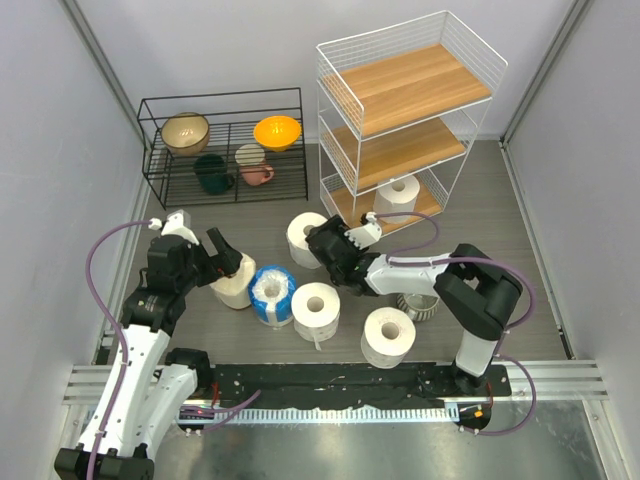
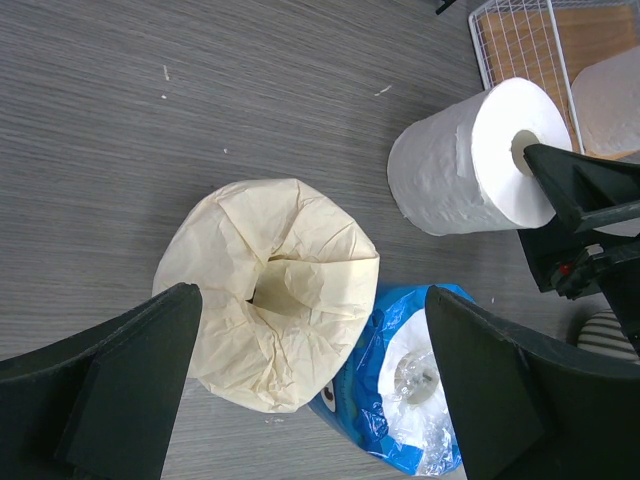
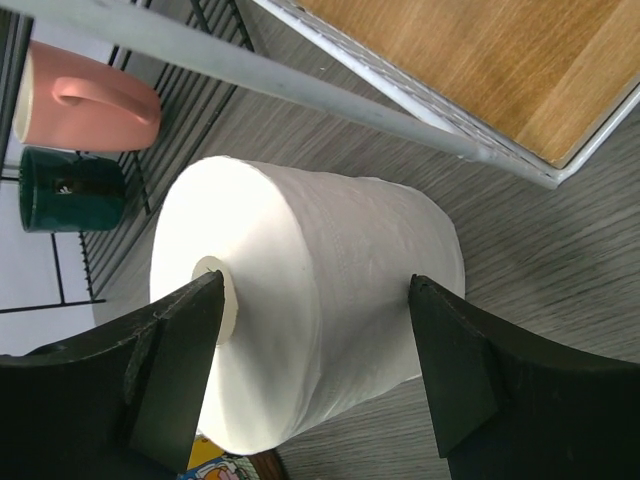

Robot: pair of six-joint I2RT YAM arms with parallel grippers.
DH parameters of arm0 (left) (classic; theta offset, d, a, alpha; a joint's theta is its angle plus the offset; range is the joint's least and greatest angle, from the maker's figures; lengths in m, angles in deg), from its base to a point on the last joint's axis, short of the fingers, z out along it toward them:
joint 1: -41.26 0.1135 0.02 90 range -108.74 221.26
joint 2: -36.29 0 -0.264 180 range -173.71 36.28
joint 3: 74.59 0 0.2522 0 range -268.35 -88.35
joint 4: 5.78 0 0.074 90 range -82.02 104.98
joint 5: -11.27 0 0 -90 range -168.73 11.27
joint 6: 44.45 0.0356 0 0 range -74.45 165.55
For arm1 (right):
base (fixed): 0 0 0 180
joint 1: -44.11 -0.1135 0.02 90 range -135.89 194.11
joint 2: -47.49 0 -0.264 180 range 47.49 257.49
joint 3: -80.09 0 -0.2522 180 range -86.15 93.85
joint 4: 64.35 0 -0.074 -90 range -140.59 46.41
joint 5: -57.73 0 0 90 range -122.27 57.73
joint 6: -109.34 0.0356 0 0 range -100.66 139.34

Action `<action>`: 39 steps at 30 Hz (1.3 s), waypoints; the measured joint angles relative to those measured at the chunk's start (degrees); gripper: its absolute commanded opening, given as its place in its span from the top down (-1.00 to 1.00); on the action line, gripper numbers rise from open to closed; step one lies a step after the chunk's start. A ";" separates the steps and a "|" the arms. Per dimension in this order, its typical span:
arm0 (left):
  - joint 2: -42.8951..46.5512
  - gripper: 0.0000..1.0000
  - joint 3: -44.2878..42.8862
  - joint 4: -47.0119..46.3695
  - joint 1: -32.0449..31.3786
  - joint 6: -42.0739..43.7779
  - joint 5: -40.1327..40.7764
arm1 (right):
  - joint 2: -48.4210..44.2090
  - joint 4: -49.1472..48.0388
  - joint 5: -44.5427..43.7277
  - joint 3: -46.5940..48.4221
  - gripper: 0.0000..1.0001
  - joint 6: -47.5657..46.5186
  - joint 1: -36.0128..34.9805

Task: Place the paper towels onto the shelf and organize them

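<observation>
Far left, left tool [image 2: 315,320] hangs over cream roll [image 2: 265,305], fingers [image 2: 110,390] apart, 1 on each side, not pinching it. Cream roll upright on table [image 1: 500,230], touching blue-wrapped roll [image 1: 271,293] on its right. Black wire rack [image 1: 225,100] with bowls and mugs at back left. Next right, 1 white roll [image 1: 316,308] stands just beside the blue-wrapped roll. Behind these, another white roll [image 3: 300,320] stands near the shelf foot; right tool [image 3: 315,290] is at it, fingers wide apart, one at the roll's core hole and one outside its side, not clamped on it. Front right, a 3rd white roll [image 1: 388,335] stands alone, grey ribbed cup [image 1: 418,305] just behind it. Shelf [image 1: 410,90] at back right: 1 white roll [image 1: 402,190] sits on its lowest board, upper 2 boards bare.
</observation>
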 measured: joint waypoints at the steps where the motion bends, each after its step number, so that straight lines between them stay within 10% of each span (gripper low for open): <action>1: 0.00 -0.99 0.00 0.00 0.00 0.00 0.00 | 0.28 0.28 0.17 0.15 -0.60 0.00 0.00; 7: 0.00 -0.99 0.00 0.00 0.00 0.00 -0.02 | 1.42 1.01 0.70 1.09 -0.47 0.02 0.02; 16: 0.00 -0.99 0.00 0.00 0.00 0.00 -0.02 | 1.46 0.94 0.74 1.57 0.27 -0.20 0.04; 39: -0.04 -0.99 0.00 0.00 0.00 0.00 0.00 | -21.57 1.90 6.21 -8.37 0.34 -17.14 0.07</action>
